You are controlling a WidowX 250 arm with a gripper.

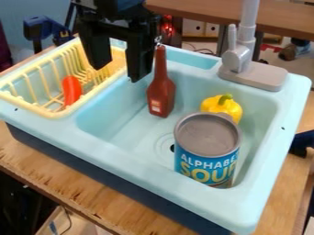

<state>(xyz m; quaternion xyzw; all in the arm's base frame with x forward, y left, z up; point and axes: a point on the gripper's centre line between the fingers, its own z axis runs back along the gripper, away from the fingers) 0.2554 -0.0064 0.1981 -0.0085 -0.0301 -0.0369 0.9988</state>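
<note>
Camera view: the black two-finger jaws (116, 73) hang open, tips parted and pointing down, with nothing between them. The dark red-brown plastic bottle (161, 94), nearest the jaws, lies just to their right, its long axis running up the view, neck uppermost; whether it stands or leans cannot be told. The pale blue plastic sink (122, 158) holds this bottle and, farther to the lower right of the jaws, a yellow toy pepper (221, 106) and a blue-labelled can (206, 135). Left of the jaws, a pale yellow slatted rack (36, 109) contains an orange-red elongated object (71, 91).
</note>
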